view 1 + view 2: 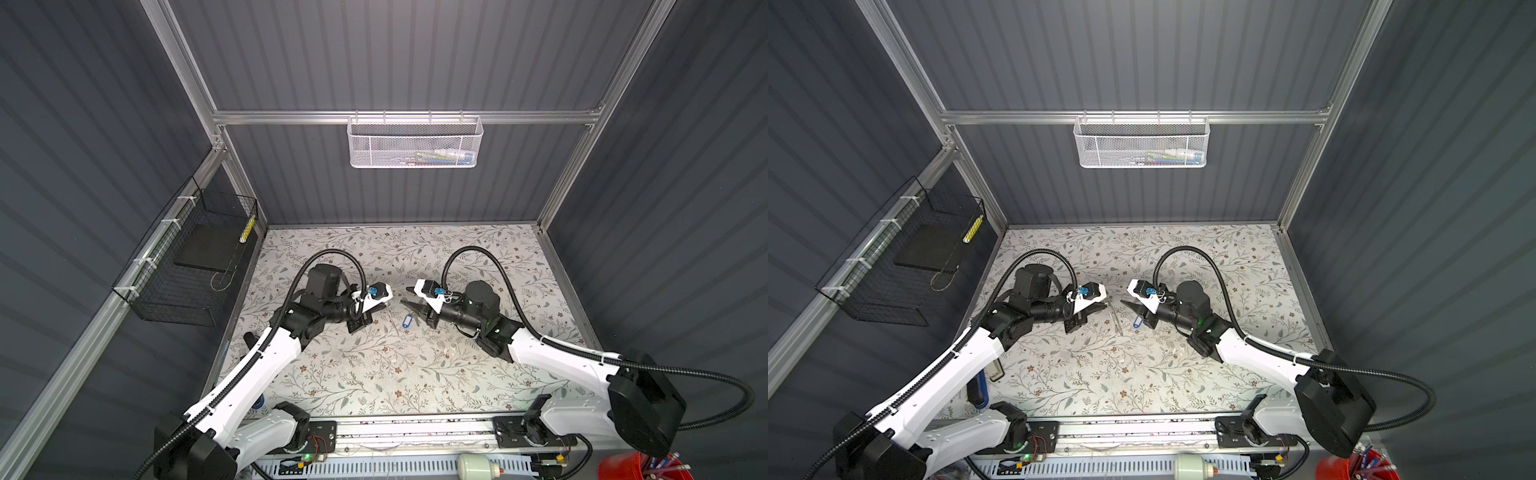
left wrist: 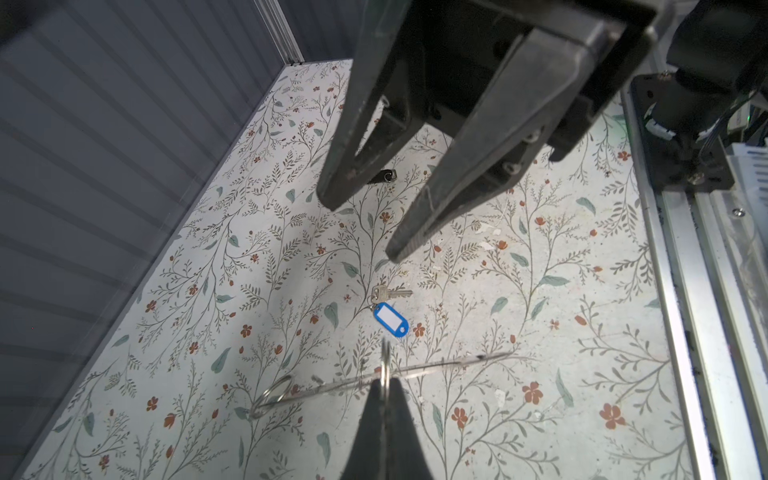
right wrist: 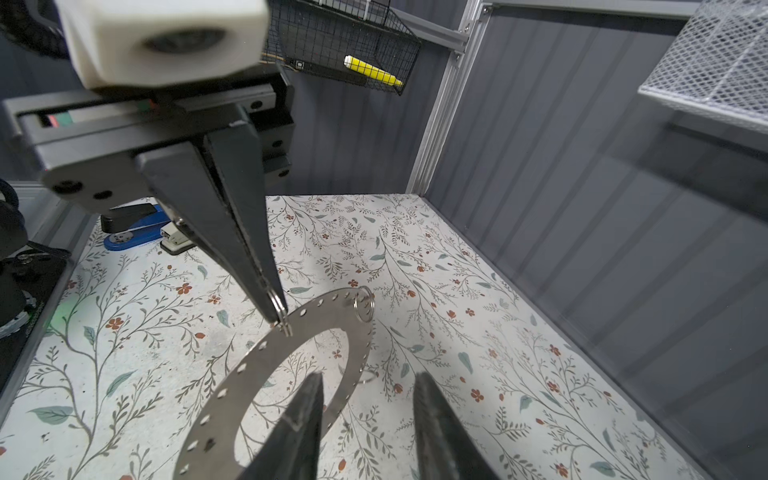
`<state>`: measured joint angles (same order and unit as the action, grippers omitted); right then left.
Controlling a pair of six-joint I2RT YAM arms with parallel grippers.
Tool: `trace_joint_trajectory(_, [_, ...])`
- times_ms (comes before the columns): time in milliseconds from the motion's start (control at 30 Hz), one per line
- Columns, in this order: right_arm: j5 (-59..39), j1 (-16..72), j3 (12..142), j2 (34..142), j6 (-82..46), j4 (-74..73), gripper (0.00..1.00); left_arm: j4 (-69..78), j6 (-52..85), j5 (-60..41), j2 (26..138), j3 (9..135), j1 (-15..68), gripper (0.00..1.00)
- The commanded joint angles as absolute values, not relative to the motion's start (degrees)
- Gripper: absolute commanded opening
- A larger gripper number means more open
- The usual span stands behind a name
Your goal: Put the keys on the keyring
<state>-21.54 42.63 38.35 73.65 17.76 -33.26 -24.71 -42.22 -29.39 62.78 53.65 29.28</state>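
Note:
My left gripper (image 2: pixel 384 380) (image 3: pixel 277 316) is shut on a small split keyring (image 2: pixel 385 357) that hangs from a large flat perforated metal ring (image 3: pixel 249 365). It holds this ring tilted above the table. Another small ring (image 3: pixel 364 305) hangs from that ring's far rim. A silver key (image 2: pixel 392 293) lies on the table, joined to a blue tag (image 2: pixel 390 319) (image 1: pixel 406 322). My right gripper (image 3: pixel 368 376) (image 2: pixel 361 228) is open with nothing between its fingers. It faces the left gripper (image 1: pixel 384 306) high above the key, one finger over the flat ring's rim.
A black tag (image 2: pixel 384 176) lies partly hidden behind a right finger. A blue stapler (image 3: pixel 133 232) sits near the left arm's base. A black wire basket (image 1: pixel 187 266) hangs on the left wall, a white mesh basket (image 1: pixel 415 141) on the back rail.

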Motion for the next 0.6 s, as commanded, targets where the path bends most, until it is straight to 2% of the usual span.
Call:
trace_joint_trajectory(0, [-22.3,43.4,36.0,73.3,19.0,-33.1,0.37,-26.8,-48.2,-28.1,61.4,55.2,30.8,0.00])
trace_joint_trajectory(367, [-26.6,44.0,31.2,70.8,25.2,-35.1,0.33,-17.3,-61.3,-26.8,59.1,50.5,33.7,0.00])
trace_joint_trajectory(567, [-28.5,44.2,31.7,71.9,26.4,-37.8,0.28,-16.2,-66.0,-28.3,58.7,49.0,33.9,0.00])
